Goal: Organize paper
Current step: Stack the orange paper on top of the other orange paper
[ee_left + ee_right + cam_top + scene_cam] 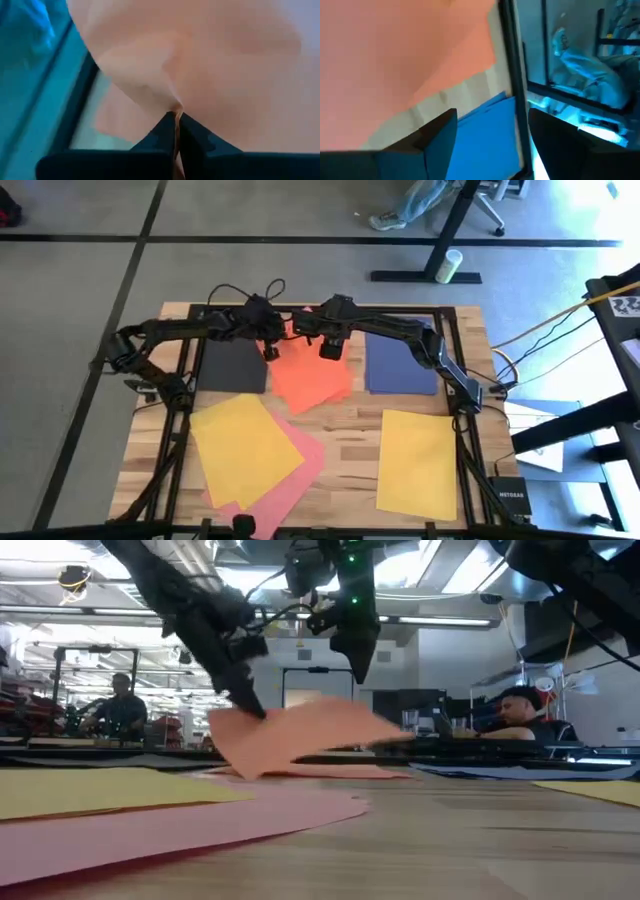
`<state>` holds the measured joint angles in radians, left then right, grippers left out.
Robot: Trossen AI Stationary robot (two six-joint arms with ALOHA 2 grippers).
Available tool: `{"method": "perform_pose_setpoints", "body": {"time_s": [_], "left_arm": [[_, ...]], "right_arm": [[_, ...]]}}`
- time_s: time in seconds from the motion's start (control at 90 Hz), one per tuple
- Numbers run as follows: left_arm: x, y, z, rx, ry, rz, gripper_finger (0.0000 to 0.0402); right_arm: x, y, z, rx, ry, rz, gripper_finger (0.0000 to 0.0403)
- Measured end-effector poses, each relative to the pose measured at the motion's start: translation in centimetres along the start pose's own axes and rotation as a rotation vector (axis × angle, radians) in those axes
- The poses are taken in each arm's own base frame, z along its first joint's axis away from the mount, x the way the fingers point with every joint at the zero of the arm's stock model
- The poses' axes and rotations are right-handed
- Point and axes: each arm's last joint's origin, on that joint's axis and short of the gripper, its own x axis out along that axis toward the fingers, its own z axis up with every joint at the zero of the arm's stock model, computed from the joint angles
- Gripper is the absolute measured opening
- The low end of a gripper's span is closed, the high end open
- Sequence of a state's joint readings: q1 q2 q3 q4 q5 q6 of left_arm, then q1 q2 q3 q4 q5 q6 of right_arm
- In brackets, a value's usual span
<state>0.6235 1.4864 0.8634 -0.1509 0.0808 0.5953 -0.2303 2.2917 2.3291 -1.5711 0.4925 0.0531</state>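
**Left gripper pinches an orange-red sheet at the table's far edge**

The left gripper has its two fingers pressed together on the edge of the orange-red sheet, and the whole thin sheet is held up off the wooden table while another orange-red sheet lies flat below it. The right gripper hangs just above the same sheet, close beside the left one, its fingers spread apart and holding nothing.

Around them, flat matte rectangles of paper cover much of the tabletop. A black sheet lies to the left of the orange-red ones, a navy blue sheet to their right. Nearer the front, a yellow sheet lies skewed over a pink sheet, and a second yellow sheet lies alone at the right. A dark frame borders the table's sides. In the low view, two people sit in the room behind.
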Motion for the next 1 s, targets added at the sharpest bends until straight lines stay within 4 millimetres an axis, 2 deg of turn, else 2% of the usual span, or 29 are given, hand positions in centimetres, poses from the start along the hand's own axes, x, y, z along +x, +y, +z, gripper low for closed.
{"method": "perform_pose_setpoints", "body": {"time_s": [0.067,0.156,0.267,0.356,0.478,0.6,0.722,0.867,1.0], "left_arm": [[-0.3,0.4,0.6,0.063,0.008,-0.004,0.0001],[-0.6,1.2,1.6,0.16,-0.008,0.011,0.0],[-0.8,2.1,2.7,0.275,-0.02,0.027,0.0],[-0.7,3.0,3.4,0.332,-0.033,0.036,0.0],[0.2,3.9,3.8,0.39,0.005,-0.011,0.0],[1.8,4.6,4.1,0.443,0.037,-0.06,0.0],[3.3,5.5,4.5,0.474,0.054,-0.075,0.0],[5.1,6.3,4.9,0.487,0.06,-0.081,0.0],[6.8,6.4,5.0,0.486,0.072,-0.1,0.0]], "right_arm": [[-0.6,1.2,0.0,0.02,-0.008,0.057,0.0236],[-1.1,3.9,-0.4,0.002,-0.003,0.086,0.0236],[-0.6,7.5,-1.3,-0.059,0.035,0.007,0.0236],[0.1,9.6,-3.1,-0.107,0.093,-0.045,0.0236],[0.8,10.7,-6.7,-0.053,0.168,-0.093,0.0236],[0.5,11.9,-10.8,0.049,0.195,-0.15,0.0236],[-0.1,13.6,-14.0,0.159,0.165,-0.156,0.0236],[-0.6,15.6,-15.4,0.227,0.121,-0.122,0.0236],[-0.9,16.7,-15.3,0.261,0.07,-0.071,0.0236]]}}
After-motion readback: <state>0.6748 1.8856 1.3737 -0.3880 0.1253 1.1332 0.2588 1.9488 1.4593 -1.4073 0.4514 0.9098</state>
